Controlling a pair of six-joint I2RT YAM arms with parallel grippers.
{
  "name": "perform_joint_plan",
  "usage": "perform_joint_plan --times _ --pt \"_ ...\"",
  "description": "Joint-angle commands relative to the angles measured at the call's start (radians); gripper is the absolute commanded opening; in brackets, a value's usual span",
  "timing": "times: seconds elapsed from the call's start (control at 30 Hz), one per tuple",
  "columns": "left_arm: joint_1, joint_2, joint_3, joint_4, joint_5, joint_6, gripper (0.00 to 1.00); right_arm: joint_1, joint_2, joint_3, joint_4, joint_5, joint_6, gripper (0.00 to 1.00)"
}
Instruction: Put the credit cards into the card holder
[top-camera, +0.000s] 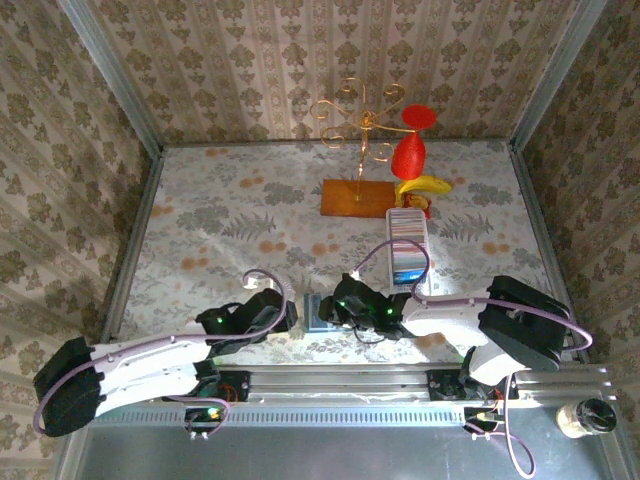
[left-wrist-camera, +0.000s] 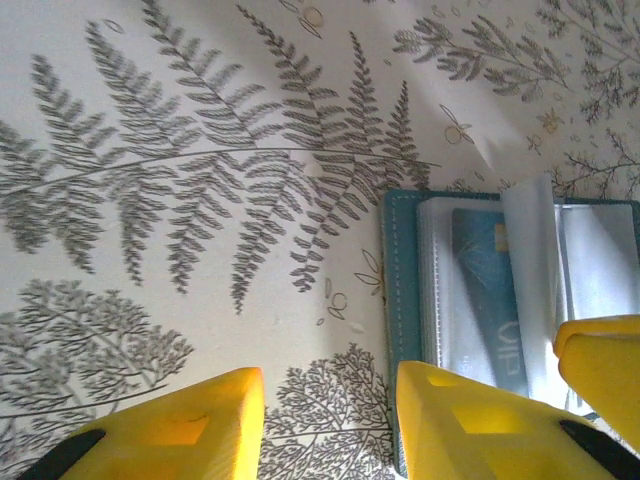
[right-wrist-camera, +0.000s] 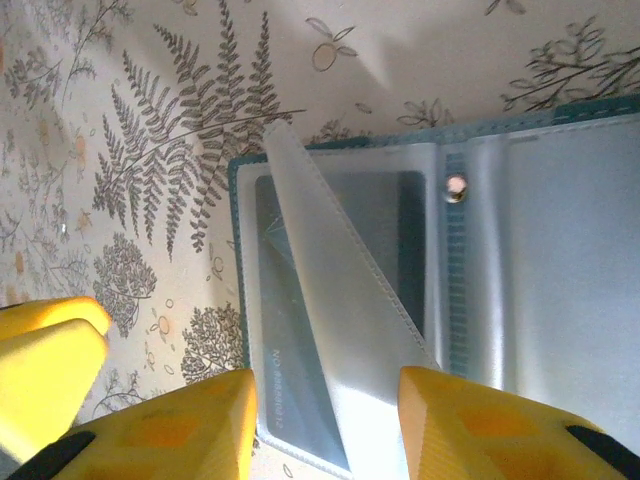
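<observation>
Holder (top-camera: 320, 312) lies open on the table (top-camera: 200, 220) between left gripper (left-wrist-camera: 330, 430) and right gripper (right-wrist-camera: 325, 420), both part-open and empty; its sleeve (right-wrist-camera: 340, 330) looks floppy, and the thin cards (top-camera: 407, 228), likely slick, want edge pinches.

L arm (top-camera: 150, 358), R arm (top-camera: 450, 312): white shells, black joints, lilac cables. Pincer fingers (left-wrist-camera: 480, 425) yellow, wedge-shaped.

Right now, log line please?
card holder open | blue card in sleeve | left jaws open, empty | right jaws open astride clear leaf
</observation>
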Motion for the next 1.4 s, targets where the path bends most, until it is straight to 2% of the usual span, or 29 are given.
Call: perform_joint_plan --times 0.0,0.33,0.93,1.0,1.1,1.2,1.37 --pt "-0.005 -0.049 -0.019 -0.099 -0.063 -0.031 0.39 0.013 0.024 0.035 0.047 -0.015 0.001 0.42" --pt "-0.007 -0.096 -0.031 -0.156 -0.110 -0.049 0.37 0.041 0.072 0.095 0.113 -0.046 0.007 0.42" --pt "-0.006 -0.198 -0.037 -0.227 -0.112 -0.033 0.38 0.038 0.199 0.195 0.194 -0.069 -0.025 0.43" --pt "-0.005 -0.185 -0.032 -0.217 -0.100 -0.020 0.40 0.038 0.160 0.191 0.113 -0.031 -0.042 0.43" --pt "0.006 -0.139 -0.016 -0.181 -0.067 0.011 0.43 0.044 0.059 0.187 -0.113 0.059 -0.074 0.43" --pt "0.024 -0.069 0.018 -0.152 -0.037 0.046 0.46 0.048 -0.056 0.130 -0.251 0.138 -0.067 0.47" --pt "0.086 0.035 0.047 -0.033 0.065 0.115 0.49 0.048 -0.172 0.046 -0.376 0.190 -0.027 0.48"
